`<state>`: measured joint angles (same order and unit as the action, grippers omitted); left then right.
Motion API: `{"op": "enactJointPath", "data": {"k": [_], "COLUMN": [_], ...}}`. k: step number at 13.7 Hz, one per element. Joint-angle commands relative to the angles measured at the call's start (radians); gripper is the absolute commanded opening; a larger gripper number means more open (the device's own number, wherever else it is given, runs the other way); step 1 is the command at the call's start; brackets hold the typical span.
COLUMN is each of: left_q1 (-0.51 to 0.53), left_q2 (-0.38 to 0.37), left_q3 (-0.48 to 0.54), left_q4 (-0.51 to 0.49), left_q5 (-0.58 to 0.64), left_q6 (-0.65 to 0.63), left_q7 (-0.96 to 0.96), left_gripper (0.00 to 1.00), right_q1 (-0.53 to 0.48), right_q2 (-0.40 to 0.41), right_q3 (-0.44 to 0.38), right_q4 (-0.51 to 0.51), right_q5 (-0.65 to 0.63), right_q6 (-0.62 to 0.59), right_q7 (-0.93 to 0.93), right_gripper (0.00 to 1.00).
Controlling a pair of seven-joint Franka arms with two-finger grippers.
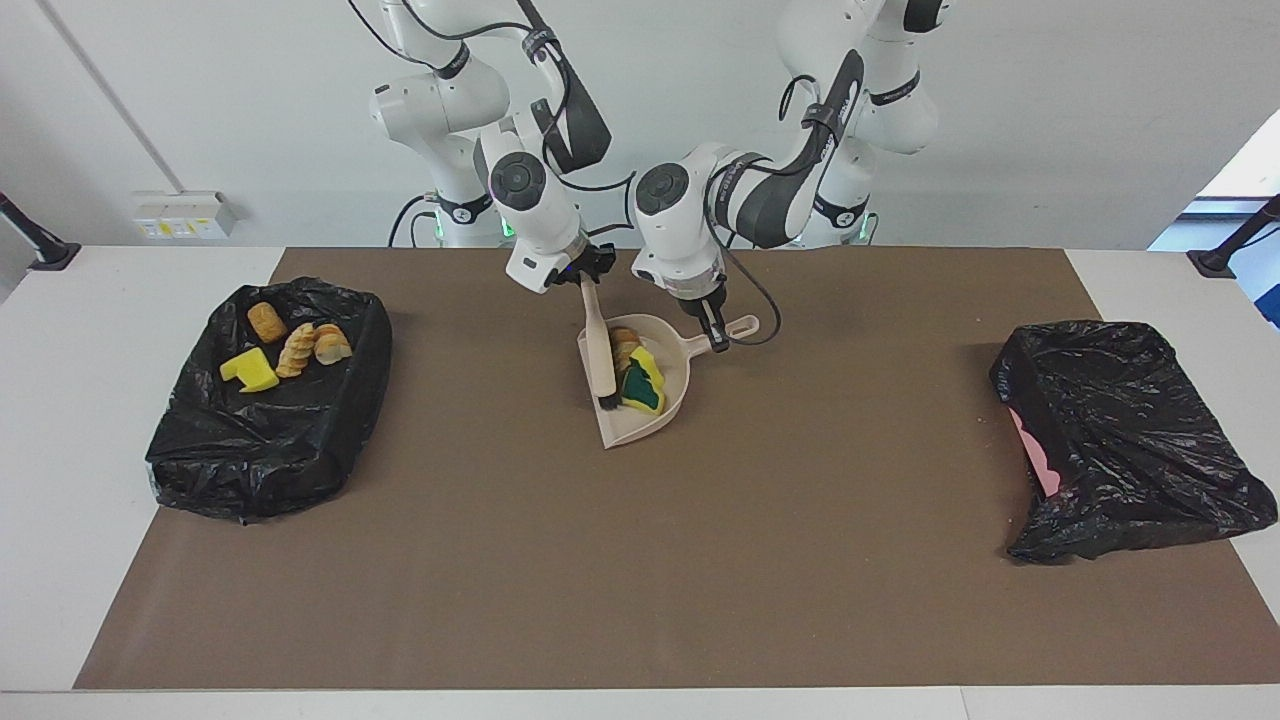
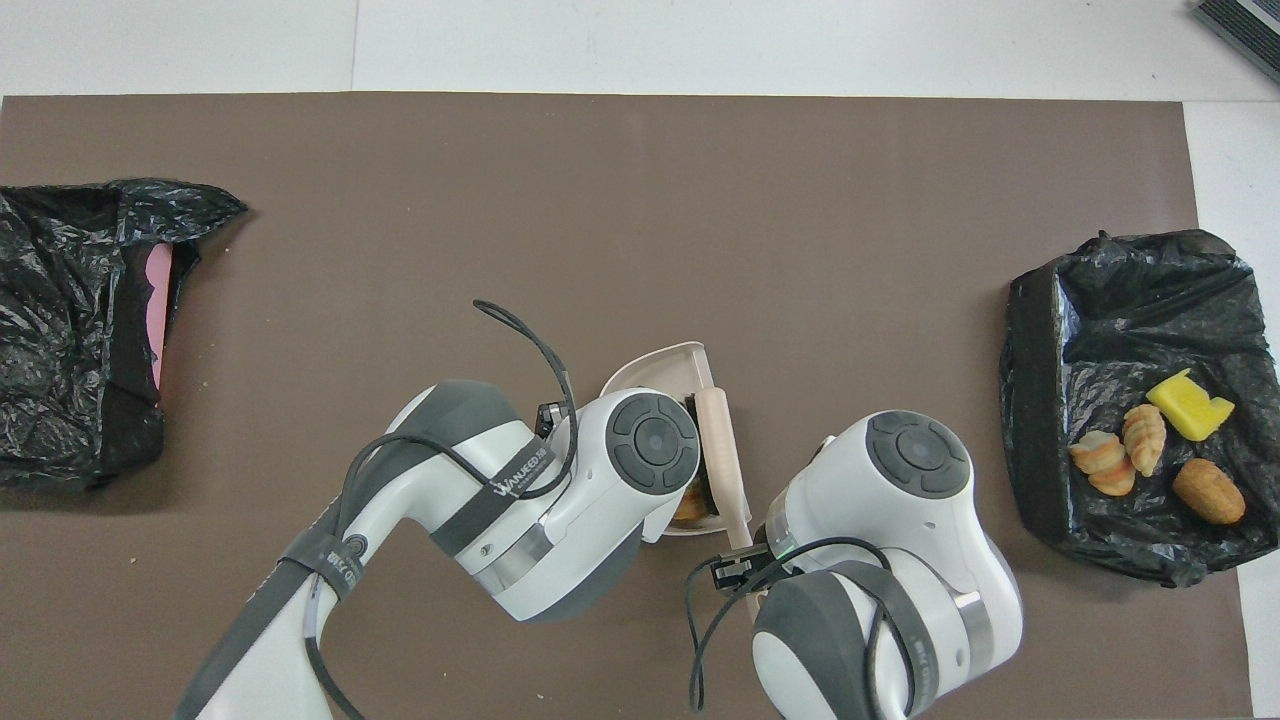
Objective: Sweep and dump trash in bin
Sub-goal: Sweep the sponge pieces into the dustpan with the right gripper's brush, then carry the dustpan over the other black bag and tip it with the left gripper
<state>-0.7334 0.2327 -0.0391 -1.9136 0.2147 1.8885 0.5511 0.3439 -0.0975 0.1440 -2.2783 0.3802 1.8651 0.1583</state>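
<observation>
In the facing view, a beige dustpan [image 1: 655, 385] lies on the brown mat [image 1: 640, 560] at upper centre of the frame, its open mouth toward the frame's lower left. The left gripper [image 1: 716, 338] is clamped tight on the dustpan's handle [image 1: 738, 326], just right of the pan. The right gripper [image 1: 583, 270] is closed around the top of a beige hand brush [image 1: 598, 345], which slants down so that its dark bristles rest at the pan's mouth edge.

Inside the pan sits part of the trash [image 1: 638, 374]: a tan bread-like chunk near the handle end and a yellow and green sponge piece lower down, touching the brush. In the overhead view the left arm's wrist covers most of the pan; only its pale rim [image 2: 660, 358] and the brush handle [image 2: 722, 455] show at frame centre.

At the left of the facing frame a bin lined with a black bag [image 1: 265, 400] holds 4 more scraps [image 1: 290, 350]: 1 yellow sponge and 3 tan bread-like pieces. At the right of that frame stands a second black-bagged bin [image 1: 1130, 440], tipped, with a pink edge showing at its side. A white socket box [image 1: 180, 213] sits on the wall at upper left.
</observation>
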Motion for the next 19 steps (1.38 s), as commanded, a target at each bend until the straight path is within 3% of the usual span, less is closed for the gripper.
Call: {"op": "enactJointPath", "data": {"k": [1,5,12,15,19], "left_q1": [0.006,0.051,0.184,0.297,0.494], "left_q2": [-0.043,-0.049,-0.177,-0.262,-0.332], "left_q3": [0.013,0.013,0.011,0.013,0.019], "left_q4": [-0.077,-0.078,-0.065,-0.065,-0.064], "left_q5": [0.015,0.017,0.0,-0.003,-0.003], "left_q6": [0.041,0.084,0.087,0.055,-0.017], "left_q7": [0.001,0.013,0.203,0.346,0.36], "left_gripper": [0.0,0.0,0.0,0.0,0.0], "right_q1": [-0.023,0.003,0.147,0.205,0.283], "right_q2": [-0.039,-0.1,-0.152,-0.156,-0.133], "right_q3": [-0.003,0.011,0.023,0.023,0.023], "right_q4": [0.052,0.045,0.019,-0.013,-0.052], "right_q5": [-0.053,-0.193,-0.175,-0.138,-0.126], "right_q6": [-0.113,-0.142,-0.135,-0.107,-0.005], "right_q7": [0.017,0.258,0.414,0.46,0.547], "right_gripper": [0.0,0.0,0.0,0.0,0.0]}}
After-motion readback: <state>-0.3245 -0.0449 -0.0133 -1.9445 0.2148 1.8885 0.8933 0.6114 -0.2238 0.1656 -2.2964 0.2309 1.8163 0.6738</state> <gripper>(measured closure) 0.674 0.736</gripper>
